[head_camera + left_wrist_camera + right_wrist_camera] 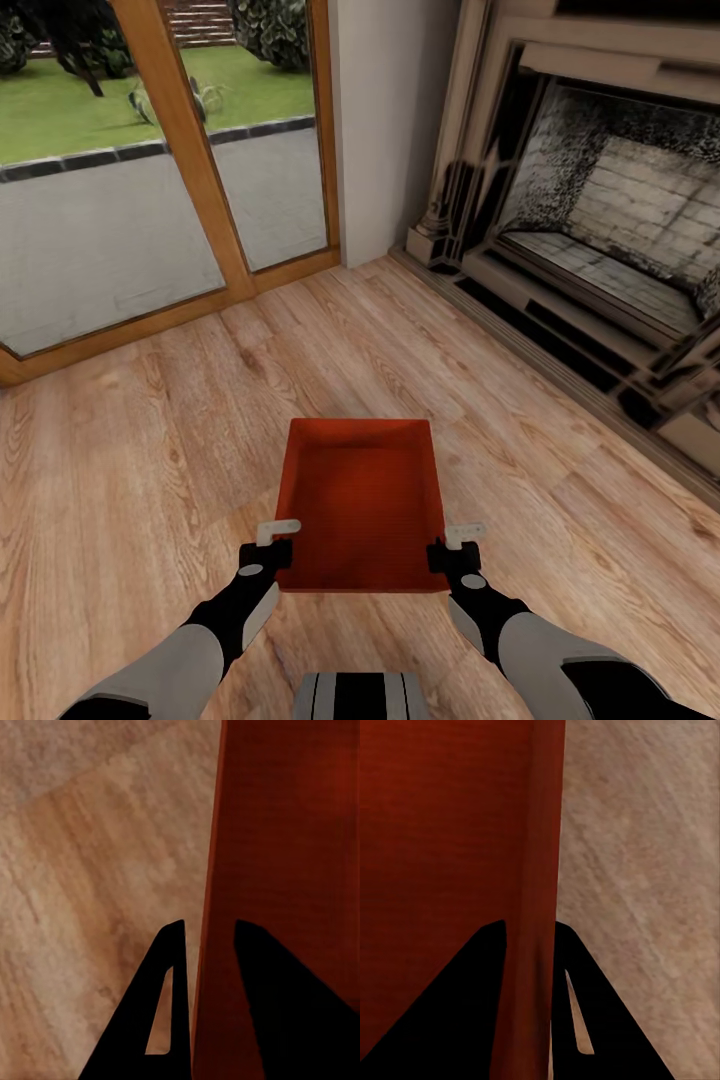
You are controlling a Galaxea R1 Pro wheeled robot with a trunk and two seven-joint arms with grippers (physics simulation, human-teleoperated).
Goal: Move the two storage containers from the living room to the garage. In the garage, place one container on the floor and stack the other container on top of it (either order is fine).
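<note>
Container [362, 505] first: I have one orange-red bin held out in front of the trunk, level and open side up, over the light plank floor [150, 480] of the living room; the fireplace [600, 230] stands off to my right and the glazed door [160, 170] ahead on my left. I carry it by its two long walls, one arm to each, so the load stays balanced and the bin cannot swing while the base drives. My left gripper [276, 545] straddles the near end of the left wall, one finger inside the bin and one outside; the left wrist view shows that wall [217, 945] running down between the dark fingers [169, 1005], so I judge it clamped on the wall. My right gripper [456, 548] does the same on the opposite wall [536, 945], pinched between its fingers [472, 1020]; whether the pads press hard or only just touch I cannot quite tell from these dark silhouettes. Holding near my own end keeps the bin close to the body; garage not reached yet, so this is the carrying stage.
</note>
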